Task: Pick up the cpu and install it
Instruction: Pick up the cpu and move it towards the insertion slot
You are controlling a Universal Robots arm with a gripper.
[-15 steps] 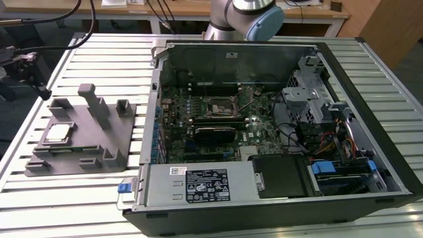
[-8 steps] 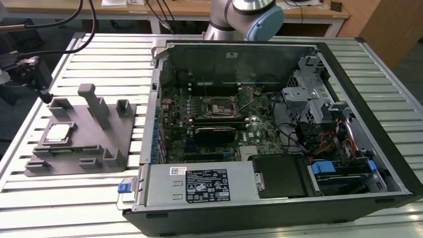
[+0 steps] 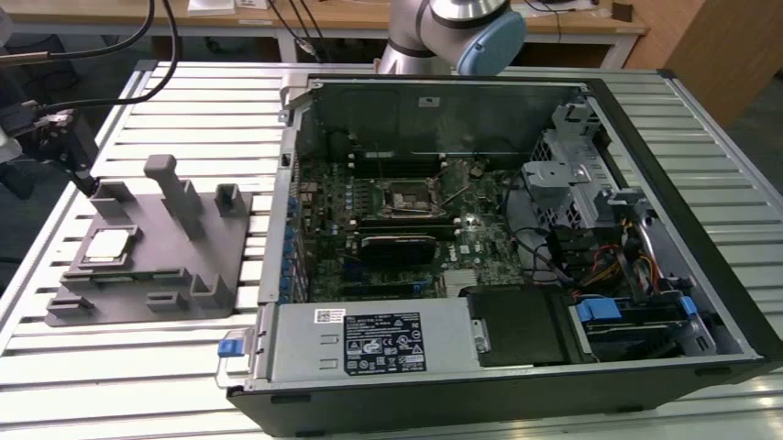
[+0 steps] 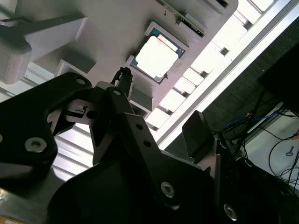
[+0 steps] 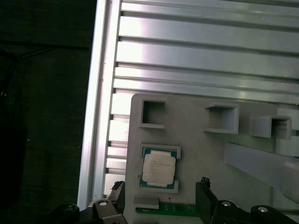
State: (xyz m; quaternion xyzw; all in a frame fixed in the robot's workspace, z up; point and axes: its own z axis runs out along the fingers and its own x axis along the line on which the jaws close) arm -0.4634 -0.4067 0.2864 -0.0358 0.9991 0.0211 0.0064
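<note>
On the slatted table, the cpu lies flat in a grey fixture at nine o'clock from the case in the exterior view, probably light, stiff and fragile underneath, best pinched by opposite edges, with the gripper hovering near, jaws wide apart and empty.

The cpu lies flat in a shallow seat of the grey fixture block, which rests on the slatted metal table, and the gripper holds its dark fingers apart near it.
</note>
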